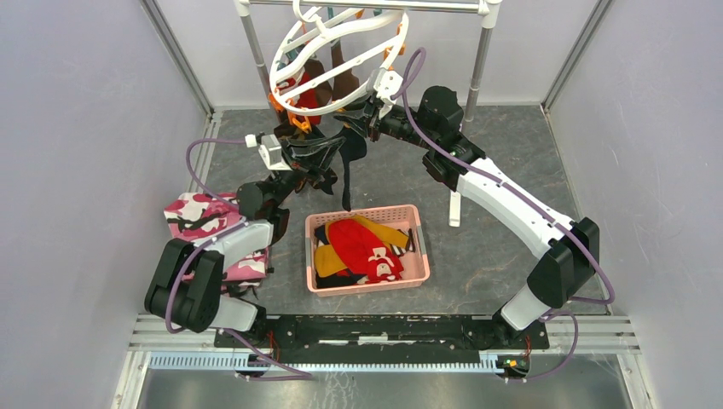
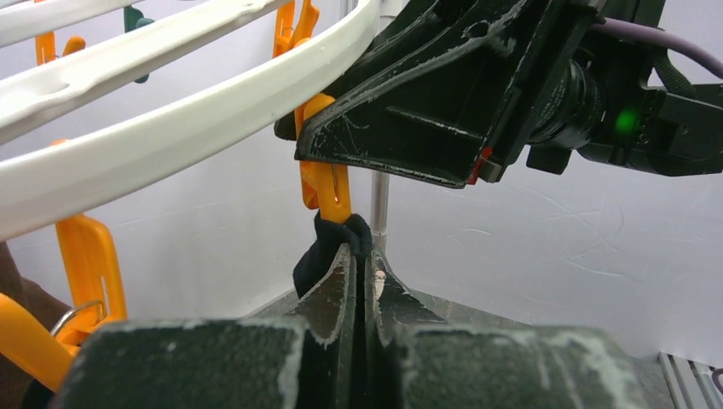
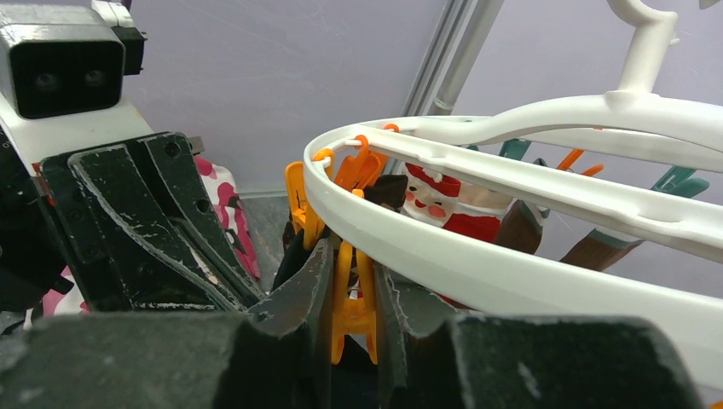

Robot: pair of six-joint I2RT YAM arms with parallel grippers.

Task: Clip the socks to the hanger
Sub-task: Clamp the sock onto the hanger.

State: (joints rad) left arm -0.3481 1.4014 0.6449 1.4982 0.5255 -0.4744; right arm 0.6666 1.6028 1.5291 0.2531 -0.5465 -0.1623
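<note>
Dark sock [image 2: 319, 253] held at an orange clip [image 2: 328, 183] on the white hanger [image 2: 170, 145].
The left fingers [image 2: 338, 288] are clamped on the sock's tip, which touches the clip's lower end; the right fingers [image 3: 311, 285] squeeze that clip from both sides.

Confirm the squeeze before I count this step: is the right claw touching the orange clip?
Touching. The right wrist view shows the right claw closed around the orange clip, with a finger pressed against each side.

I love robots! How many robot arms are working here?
2. The left arm reaches up from the left side; the right arm reaches from the right. Both meet at the white hanger.
</note>
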